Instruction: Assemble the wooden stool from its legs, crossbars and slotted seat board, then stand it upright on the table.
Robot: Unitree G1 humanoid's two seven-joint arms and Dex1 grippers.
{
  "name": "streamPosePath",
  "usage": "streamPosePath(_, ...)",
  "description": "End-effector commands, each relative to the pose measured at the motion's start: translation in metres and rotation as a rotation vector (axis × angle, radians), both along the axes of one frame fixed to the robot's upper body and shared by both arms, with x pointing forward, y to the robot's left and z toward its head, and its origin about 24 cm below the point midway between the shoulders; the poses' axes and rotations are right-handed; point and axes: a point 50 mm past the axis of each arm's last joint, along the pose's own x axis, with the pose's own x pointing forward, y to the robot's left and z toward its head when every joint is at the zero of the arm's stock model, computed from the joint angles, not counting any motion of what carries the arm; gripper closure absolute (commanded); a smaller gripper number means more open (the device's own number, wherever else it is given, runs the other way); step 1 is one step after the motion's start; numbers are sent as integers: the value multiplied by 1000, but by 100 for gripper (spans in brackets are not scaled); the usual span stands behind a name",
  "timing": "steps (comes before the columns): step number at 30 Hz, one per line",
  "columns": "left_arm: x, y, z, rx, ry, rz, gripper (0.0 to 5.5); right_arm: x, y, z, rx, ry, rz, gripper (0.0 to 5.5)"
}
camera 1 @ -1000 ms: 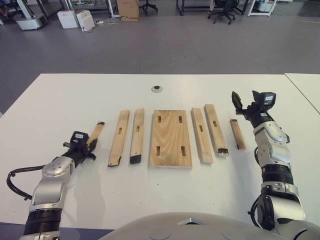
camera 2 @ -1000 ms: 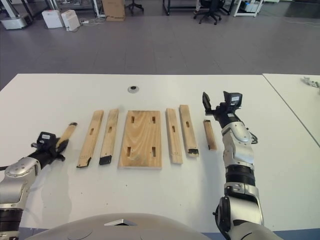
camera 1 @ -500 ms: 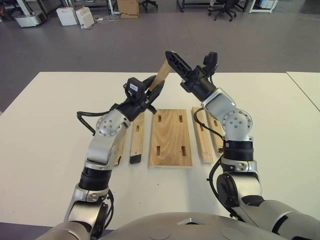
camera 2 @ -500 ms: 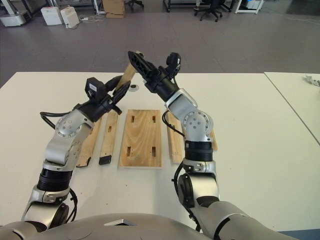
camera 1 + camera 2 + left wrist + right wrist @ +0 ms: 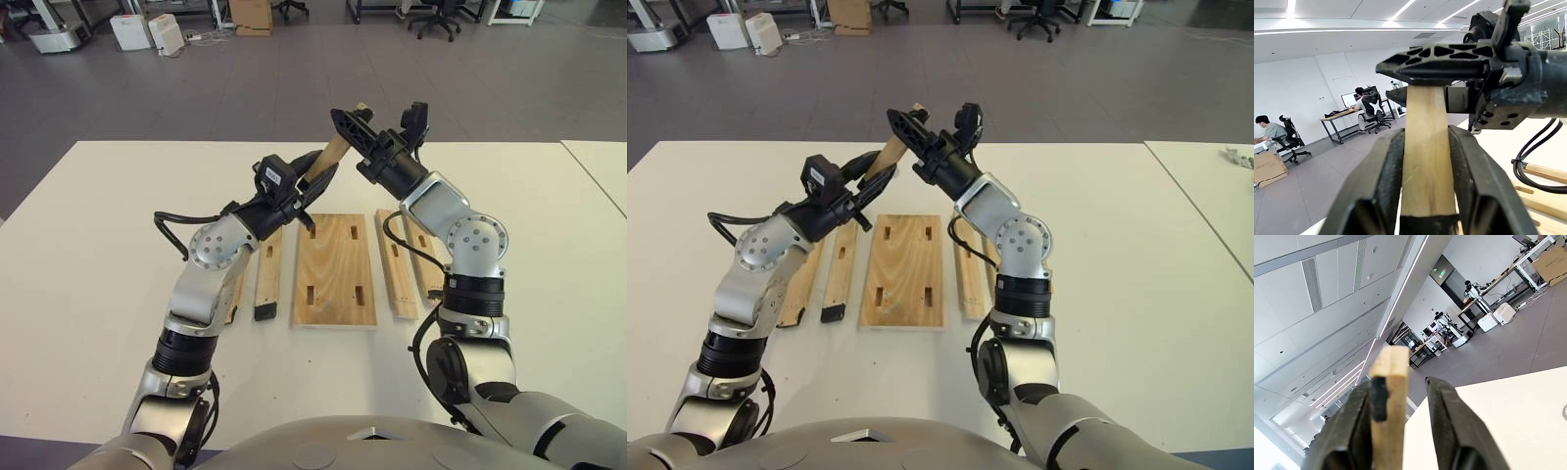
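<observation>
Your left gripper (image 5: 315, 178) is pinching a short crossbar (image 5: 338, 147) near its lower end. In the left wrist view both fingers (image 5: 1378, 181) are pressed flat against opposite sides of the wood, with no gap.

The crossbar is up in the air over the far end of the seat board (image 5: 333, 269). It's tilted, with the free end pointing up and away toward your right arm.

Your right gripper (image 5: 351, 117) is at that top end, spread wider than the crossbar. The wood sits between its fingers. In the right wrist view it's up against one finger (image 5: 1349, 431), and there's a visible gap to the other. So it's around the tip, not clamped on it. From the left wrist camera, one of its fingers lies right across the top of the wood.

Down on the bench (image 5: 98, 245), the seat board lies flat in the middle with its four slots facing up. The left legs (image 5: 268, 262) lie side by side just beside it, the outer one partly under your left arm. The right legs (image 5: 394, 264) lie the same way on the other side, the outer one partly hidden behind your right arm. All four run parallel to the board's long edges.
</observation>
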Motion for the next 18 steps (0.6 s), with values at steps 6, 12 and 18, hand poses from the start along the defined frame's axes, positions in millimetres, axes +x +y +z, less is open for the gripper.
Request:
streamPosePath(6,0,11,-12,40,76,49,329,-20,-61,-31,-97,-27,-246,510)
streamPosePath(12,6,59,-28,-175,238,326,236,-36,-103,-98,-257,167,-573,510)
streamPosePath(18,3,62,-33,-222,287,359,235,-50,-104,-118,-314,212,-642,510)
